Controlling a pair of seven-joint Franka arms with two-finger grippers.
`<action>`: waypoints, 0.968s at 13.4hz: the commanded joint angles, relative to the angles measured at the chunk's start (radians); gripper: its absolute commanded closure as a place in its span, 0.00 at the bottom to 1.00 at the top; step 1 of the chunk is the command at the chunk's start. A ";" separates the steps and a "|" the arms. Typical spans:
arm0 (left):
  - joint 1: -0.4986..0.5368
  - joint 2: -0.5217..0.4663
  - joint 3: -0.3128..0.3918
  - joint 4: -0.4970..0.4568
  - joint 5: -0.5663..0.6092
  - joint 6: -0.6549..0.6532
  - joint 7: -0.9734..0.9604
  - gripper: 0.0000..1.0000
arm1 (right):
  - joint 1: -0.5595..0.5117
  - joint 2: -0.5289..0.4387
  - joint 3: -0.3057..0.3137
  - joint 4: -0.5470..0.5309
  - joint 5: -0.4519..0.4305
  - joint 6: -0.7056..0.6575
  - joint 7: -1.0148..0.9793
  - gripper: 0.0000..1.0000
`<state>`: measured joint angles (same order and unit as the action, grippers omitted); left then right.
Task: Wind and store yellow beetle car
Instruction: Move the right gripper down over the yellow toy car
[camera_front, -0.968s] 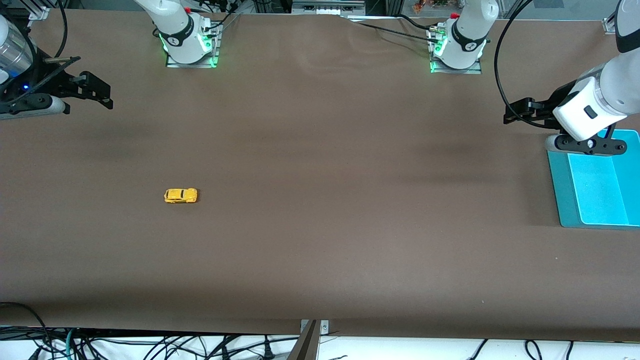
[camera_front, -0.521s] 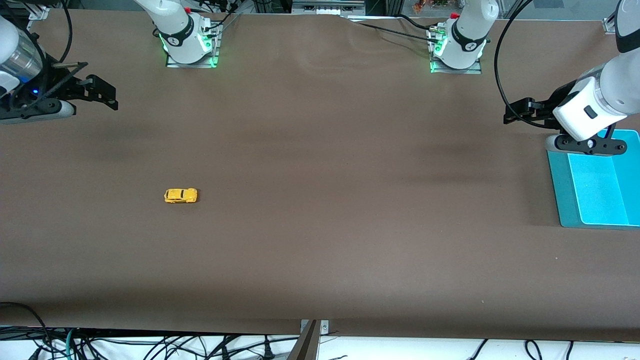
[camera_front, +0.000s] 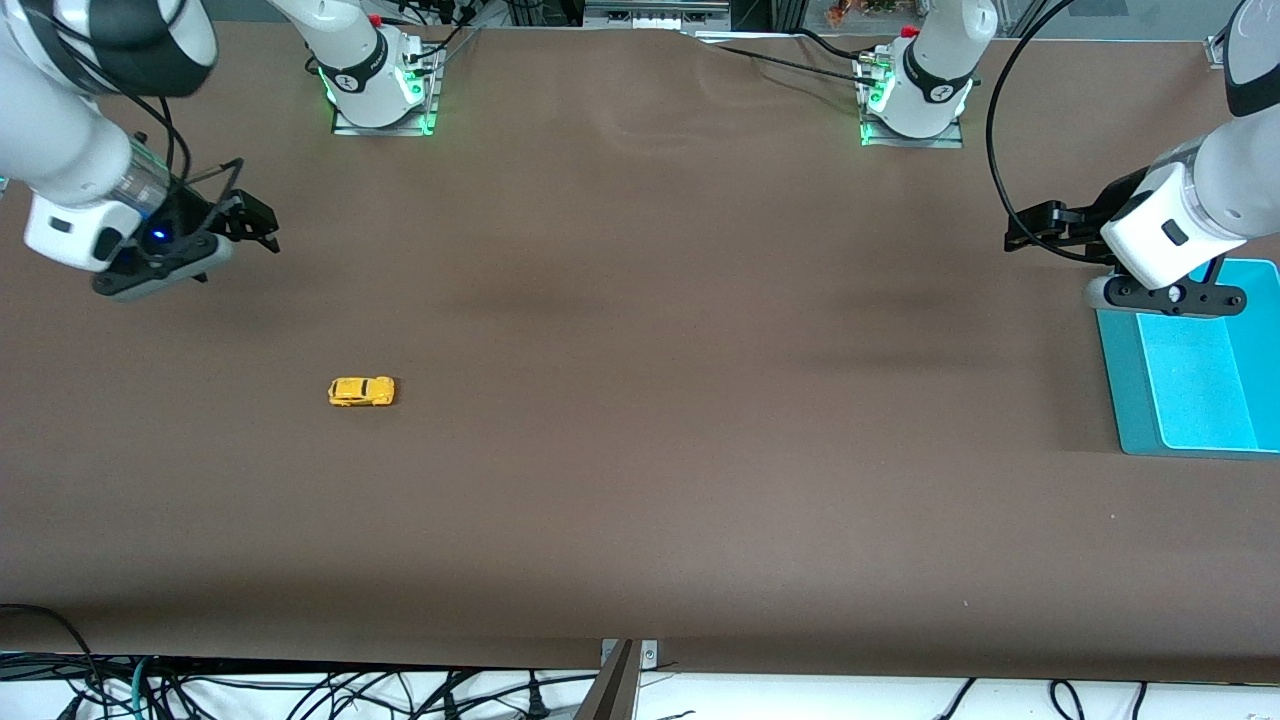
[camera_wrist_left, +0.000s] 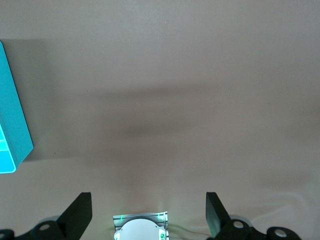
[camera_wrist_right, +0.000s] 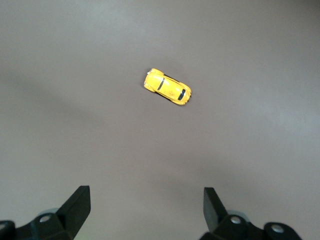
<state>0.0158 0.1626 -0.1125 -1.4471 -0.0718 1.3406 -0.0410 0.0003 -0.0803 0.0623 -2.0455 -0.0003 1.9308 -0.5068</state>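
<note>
The yellow beetle car (camera_front: 361, 391) lies alone on the bench (camera_front: 640, 480), toward the right arm's end. The right claw (camera_wrist_right: 145, 212), wide open and empty, is held above bare bench near it. The left claw (camera_wrist_left: 148, 217), open and empty, waits by the teal tray (camera_front: 1125, 390). A misaligned descent could knock the small car away.

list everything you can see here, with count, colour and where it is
toy car: one, yellow, alone on the table toward the right arm's end, on its wheels
tray: one, turquoise, at the left arm's end of the table, nothing seen in it
table: one, brown cover
cables: many, black, under the table edge nearest the front camera
arm bases: two, white with green lights, along the table edge farthest from the front camera
right hand: one, black, open, up over bare table near the toy car
left hand: one, black, open, up beside the tray
</note>
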 joint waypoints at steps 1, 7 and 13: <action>0.000 0.014 -0.004 0.028 -0.016 -0.006 0.099 0.00 | 0.006 0.013 -0.004 -0.094 -0.015 0.146 -0.255 0.00; -0.002 0.011 -0.012 0.028 -0.013 -0.009 0.488 0.00 | 0.007 0.218 0.022 -0.153 -0.017 0.420 -0.648 0.00; -0.013 0.012 -0.015 0.028 0.015 -0.006 0.812 0.00 | 0.001 0.424 0.039 -0.153 -0.018 0.686 -0.912 0.00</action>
<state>0.0122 0.1639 -0.1252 -1.4452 -0.0717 1.3406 0.6645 0.0076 0.3022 0.0976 -2.2016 -0.0078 2.5664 -1.3569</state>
